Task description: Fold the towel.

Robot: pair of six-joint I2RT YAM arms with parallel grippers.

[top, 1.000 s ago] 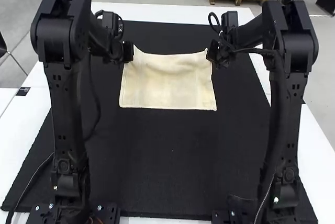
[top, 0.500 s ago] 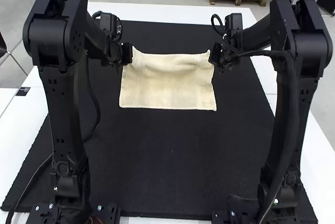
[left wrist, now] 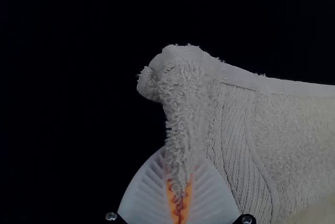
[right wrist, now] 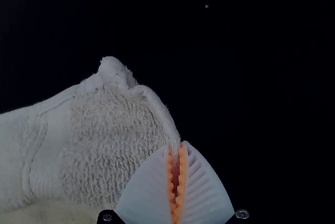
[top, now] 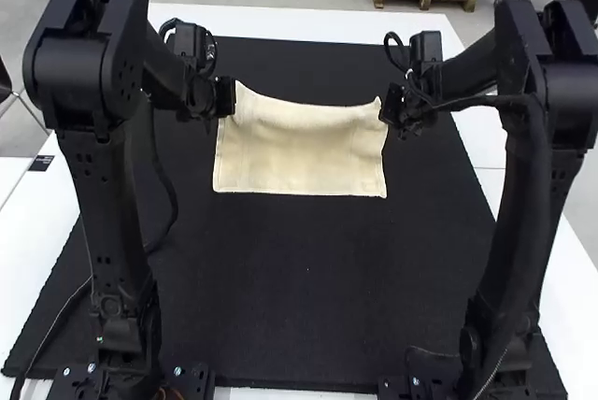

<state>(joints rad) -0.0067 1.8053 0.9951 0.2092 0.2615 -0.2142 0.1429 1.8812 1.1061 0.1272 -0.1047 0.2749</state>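
The cream-coloured towel of rough terry cloth [top: 301, 152] lies on the middle-to-far part of the black rectangular mat [top: 308, 297], as a wide rectangle. Its near edge is almost straight, and its far edge hangs in a shallow curve between the two far corners, which both stand higher than the middle. Whether the cloth has one layer or two, I cannot tell.

At the far left corner is the left gripper [top: 226, 99]. Its white ribbed fingers [left wrist: 144, 190] are closed together on a thick, bunched piece of this corner, which comes out between the orange toothed pads [left wrist: 171, 200]. At the far right corner is the right gripper [top: 391, 108]. Its fingers are narrow together, and between their tips they pinch a thin part of the towel's edge, close to the corner.

The black left arm [top: 107, 194] and the black right arm [top: 523, 204] stand on both sides of the mat. Under the mat is the white table [top: 280, 21].
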